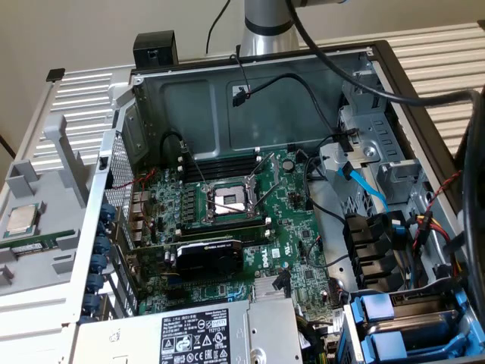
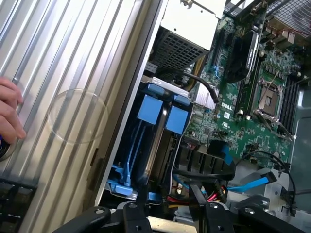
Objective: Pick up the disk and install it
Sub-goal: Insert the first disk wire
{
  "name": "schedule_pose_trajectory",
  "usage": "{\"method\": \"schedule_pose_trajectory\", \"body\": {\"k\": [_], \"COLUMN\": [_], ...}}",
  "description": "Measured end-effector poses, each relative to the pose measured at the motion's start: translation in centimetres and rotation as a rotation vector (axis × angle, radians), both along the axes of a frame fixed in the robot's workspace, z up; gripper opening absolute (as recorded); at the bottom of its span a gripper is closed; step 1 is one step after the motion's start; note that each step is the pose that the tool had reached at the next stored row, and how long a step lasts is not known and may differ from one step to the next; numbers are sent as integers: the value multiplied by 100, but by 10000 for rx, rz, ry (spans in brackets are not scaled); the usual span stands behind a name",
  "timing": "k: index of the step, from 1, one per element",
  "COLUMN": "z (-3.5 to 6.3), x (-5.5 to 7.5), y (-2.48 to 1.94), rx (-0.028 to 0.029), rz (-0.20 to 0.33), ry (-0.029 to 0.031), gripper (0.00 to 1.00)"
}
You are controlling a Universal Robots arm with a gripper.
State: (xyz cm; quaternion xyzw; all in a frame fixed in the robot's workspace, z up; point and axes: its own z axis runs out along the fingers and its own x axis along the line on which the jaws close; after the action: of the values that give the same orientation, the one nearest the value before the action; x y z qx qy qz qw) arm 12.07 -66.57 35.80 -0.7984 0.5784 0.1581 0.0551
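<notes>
Two disks in blue plastic carriers [image 1: 413, 326] sit side by side in the drive bay at the case's near corner on the exterior view's right. In the wrist view their blue front tabs [image 2: 163, 114] face me, with grey metal between the blue frames. My gripper [image 2: 170, 196] hovers just outside the case above that bay. Its black fingers [image 2: 206, 213] stand apart. I cannot tell which disk is the task's.
The open case holds a motherboard [image 1: 227, 201], a black graphics card [image 1: 208, 258] and a power supply [image 1: 197, 337]. Blue and black cables [image 2: 248, 182] run beside the bay. A person's hand [image 2: 9, 114] rests on the ribbed metal surface [image 2: 63, 73]. A small processor chip [image 1: 23, 220] lies outside the case.
</notes>
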Motion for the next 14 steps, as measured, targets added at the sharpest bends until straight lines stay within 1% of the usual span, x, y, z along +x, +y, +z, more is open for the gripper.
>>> {"method": "schedule_pose_trajectory", "body": {"k": [2, 4, 5, 7, 8, 11, 12, 13, 14], "z": [-20, -39, -51, -74, -85, -94, -97, -102, -104], "x": [1, 1, 1, 1, 0, -32, -44, -44, -45], "y": [-34, -54, -64, -78, -79, -79, -80, -80, -82], "rx": [54, 147, 205, 303, 330, 387, 415, 480, 564], "rz": [13, 38, 52, 72, 76, 80, 80, 85, 86], "ry": [20, 43, 49, 53, 55, 61, 66, 78, 86], "gripper": [46, 46, 46, 46, 46, 46, 46, 46, 46]}}
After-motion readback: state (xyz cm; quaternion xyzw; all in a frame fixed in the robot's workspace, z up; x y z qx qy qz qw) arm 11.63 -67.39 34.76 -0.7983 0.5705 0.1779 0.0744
